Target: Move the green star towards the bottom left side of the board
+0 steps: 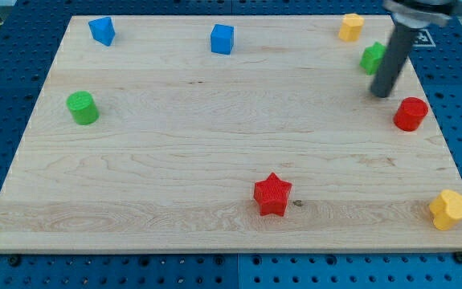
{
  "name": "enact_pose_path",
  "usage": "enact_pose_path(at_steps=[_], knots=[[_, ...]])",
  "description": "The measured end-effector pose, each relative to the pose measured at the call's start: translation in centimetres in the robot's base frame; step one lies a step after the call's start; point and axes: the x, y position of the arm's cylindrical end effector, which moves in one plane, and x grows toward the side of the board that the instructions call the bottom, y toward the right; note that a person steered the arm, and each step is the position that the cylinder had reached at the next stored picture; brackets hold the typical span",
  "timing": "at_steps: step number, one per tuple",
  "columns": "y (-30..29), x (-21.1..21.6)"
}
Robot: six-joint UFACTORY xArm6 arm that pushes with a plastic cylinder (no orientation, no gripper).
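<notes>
The green star lies near the board's top right, partly hidden behind my rod. My tip rests on the board just below and slightly right of the green star, close to it, and up-left of the red cylinder. Whether the rod touches the star cannot be told. The wooden board fills most of the view.
A red star lies at bottom centre. A green cylinder is at the left. Two blue blocks sit along the top. A yellow block is at top right, another yellow block at bottom right.
</notes>
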Motion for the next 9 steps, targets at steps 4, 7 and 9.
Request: enact_pose_path(at_steps=[4,7,9], knots=[[2.0,-6.9],[-12.0,-2.4],[-3.0,-3.8]])
